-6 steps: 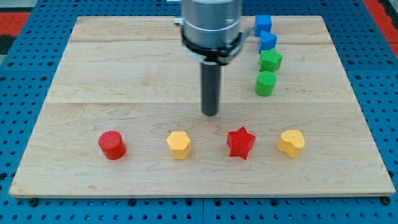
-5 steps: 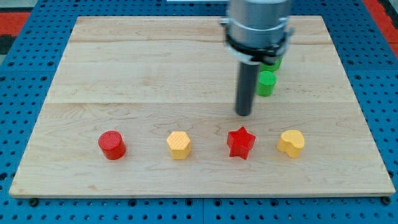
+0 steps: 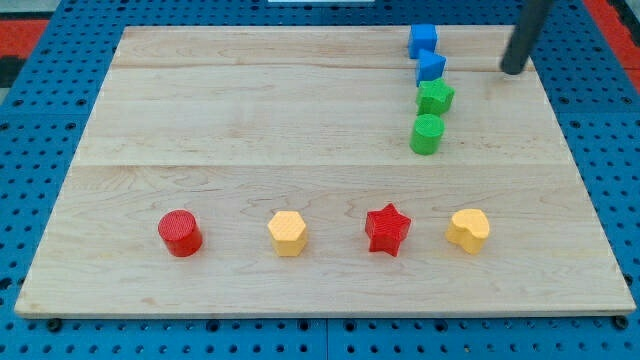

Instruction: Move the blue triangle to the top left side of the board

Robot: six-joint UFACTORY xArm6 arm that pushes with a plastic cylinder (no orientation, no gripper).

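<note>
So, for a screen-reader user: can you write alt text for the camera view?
My tip rests right of a column of two blue blocks and two green blocks. Along the wooden board's bottom sit a red cylinder, yellow hexagon, red star and yellow block.

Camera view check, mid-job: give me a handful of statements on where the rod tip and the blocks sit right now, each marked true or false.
1. My tip is to the view's right of the column of blue and green blocks, touching none. True.
2. The blue triangle block sits at the board's top left. False: it is near the top right, just below the blue cube.
3. Four blocks line up along the view's bottom: red cylinder, yellow hexagon, red star, yellow heart-like block. True.
4. The green cylinder is the topmost block of the column. False: it is the lowest, under the green star-like block.
5. My tip rests against the red star. False: it is far above it, near the wooden board's top right.
</note>
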